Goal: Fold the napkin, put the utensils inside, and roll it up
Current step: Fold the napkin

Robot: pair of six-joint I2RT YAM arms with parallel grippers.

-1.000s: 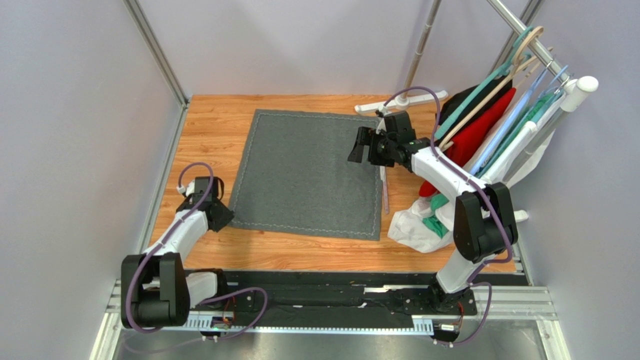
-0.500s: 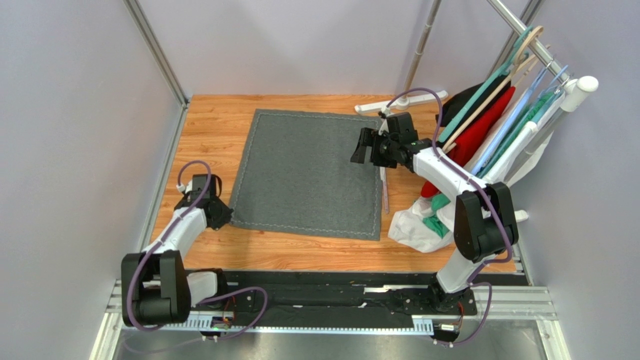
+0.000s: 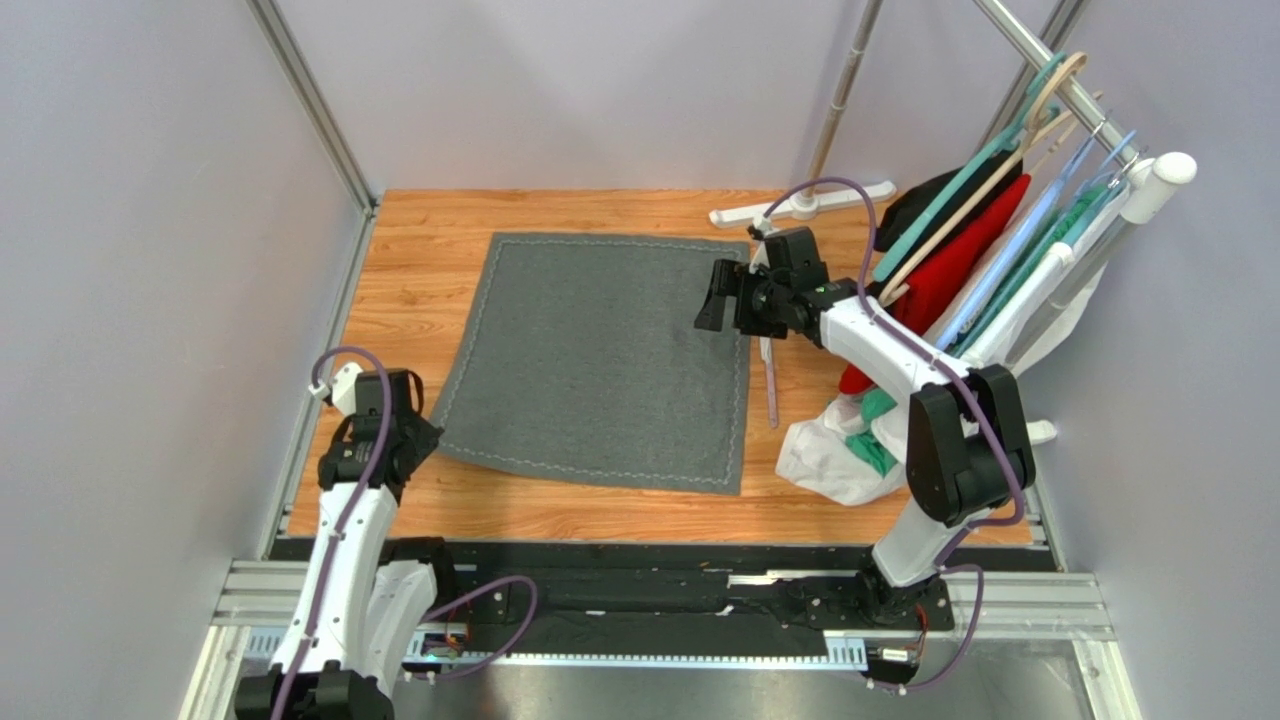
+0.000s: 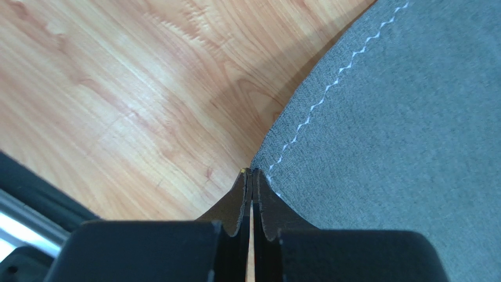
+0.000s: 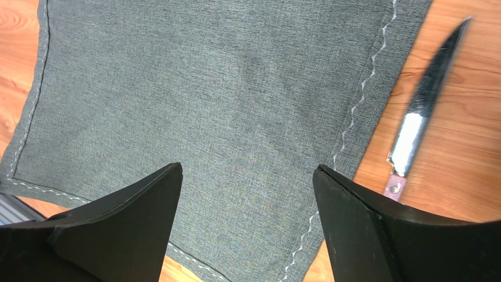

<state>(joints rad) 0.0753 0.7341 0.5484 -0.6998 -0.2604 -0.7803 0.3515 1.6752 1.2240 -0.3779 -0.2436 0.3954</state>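
Note:
The dark grey napkin [image 3: 601,360] lies spread on the wooden table, slightly skewed, its near-left corner lifted. My left gripper [image 3: 397,444] is shut on its near-left corner; in the left wrist view the jaws [image 4: 253,174] are closed at the corner of the napkin [image 4: 400,147]. My right gripper [image 3: 724,303] is open and empty above the napkin's far right part. In the right wrist view the gripper [image 5: 247,171] hovers over the napkin [image 5: 206,88]. A thin utensil [image 3: 769,375] lies on the wood just beside the napkin's right edge. The right wrist view shows it as a knife [image 5: 420,111] with a lilac handle.
A crumpled white cloth [image 3: 827,450] lies at the near right. Red, black and teal garments on hangers [image 3: 962,255] hang from a rack on the right, and its white foot [image 3: 759,213] rests by the napkin's far right corner. Grey walls enclose the table.
My left arm has risen, lifting the napkin's near-left corner with it. The napkin has shifted left and turned slightly. The right gripper has barely moved.

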